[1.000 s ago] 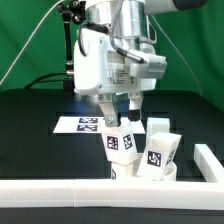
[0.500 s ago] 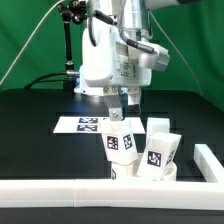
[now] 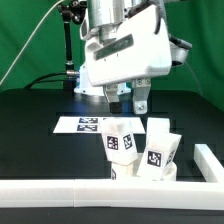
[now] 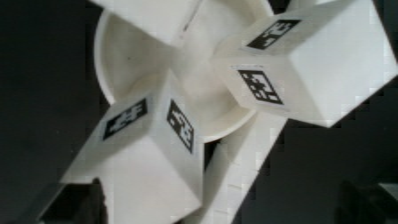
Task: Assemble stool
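The stool stands upside down near the front rail. Its round white seat (image 3: 132, 174) lies low, and three tagged block legs rise from it: a left leg (image 3: 120, 140), a back leg (image 3: 160, 127) and a right leg (image 3: 158, 153). My gripper (image 3: 126, 102) hangs open and empty a little above the left leg, touching nothing. In the wrist view I look down on the seat disc (image 4: 146, 70) with the legs spreading from it, one leg (image 4: 299, 85) large and close and another leg (image 4: 151, 150) nearer the edge of the view.
The long white L-shaped rail (image 3: 60, 190) runs along the front and turns up the exterior view's right (image 3: 210, 162), right beside the stool. The marker board (image 3: 84, 124) lies flat behind the stool. A camera stand (image 3: 68, 45) is at the back.
The gripper has let go of the left leg's top, risen above it and turned about its wrist. The stool has not moved.
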You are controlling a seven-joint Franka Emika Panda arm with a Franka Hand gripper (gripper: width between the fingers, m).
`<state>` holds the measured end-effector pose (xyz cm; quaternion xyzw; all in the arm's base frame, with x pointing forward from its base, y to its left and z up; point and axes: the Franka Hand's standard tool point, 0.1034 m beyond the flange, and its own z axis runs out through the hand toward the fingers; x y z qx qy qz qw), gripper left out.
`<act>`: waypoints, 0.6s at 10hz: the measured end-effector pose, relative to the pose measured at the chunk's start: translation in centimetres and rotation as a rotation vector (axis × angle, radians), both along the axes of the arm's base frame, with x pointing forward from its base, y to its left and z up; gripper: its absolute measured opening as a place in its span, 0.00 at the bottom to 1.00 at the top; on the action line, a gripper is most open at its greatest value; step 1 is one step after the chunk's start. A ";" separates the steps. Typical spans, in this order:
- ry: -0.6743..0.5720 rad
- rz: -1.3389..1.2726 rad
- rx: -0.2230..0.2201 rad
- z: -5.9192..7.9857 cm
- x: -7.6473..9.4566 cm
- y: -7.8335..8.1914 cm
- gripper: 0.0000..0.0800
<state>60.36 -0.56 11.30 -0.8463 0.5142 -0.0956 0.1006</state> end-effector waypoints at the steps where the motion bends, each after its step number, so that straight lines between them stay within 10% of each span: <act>1: -0.002 0.062 -0.019 -0.1 -0.1 0.0 0.81; 6: -0.023 0.594 -0.191 0.0 0.1 -0.7 0.81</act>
